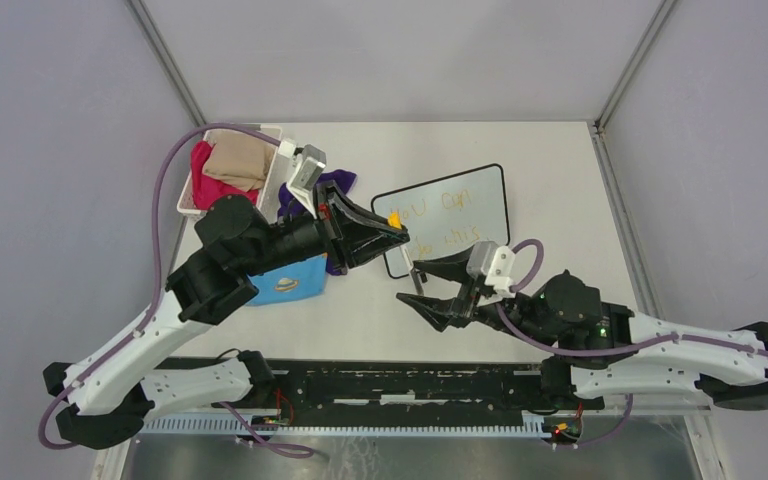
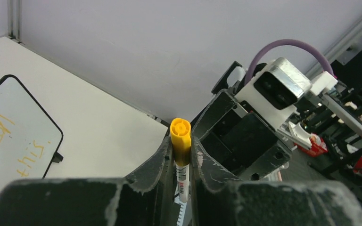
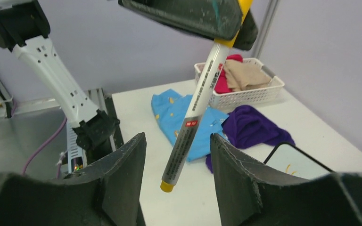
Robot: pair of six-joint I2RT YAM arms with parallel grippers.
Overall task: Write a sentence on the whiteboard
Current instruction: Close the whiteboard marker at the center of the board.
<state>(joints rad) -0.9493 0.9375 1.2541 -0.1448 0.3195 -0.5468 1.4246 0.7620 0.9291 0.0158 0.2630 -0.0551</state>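
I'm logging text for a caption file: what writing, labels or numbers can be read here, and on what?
"you can": top line of the yellow writing on the whiteboard.
"this": lower line there; the word before it is too faint to read.
Marker: the print on its barrel is too blurred to read.

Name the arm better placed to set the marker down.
Left. The left gripper is shut on the marker at its cap end. The right gripper has its jaws open either side of the barrel and grips nothing.
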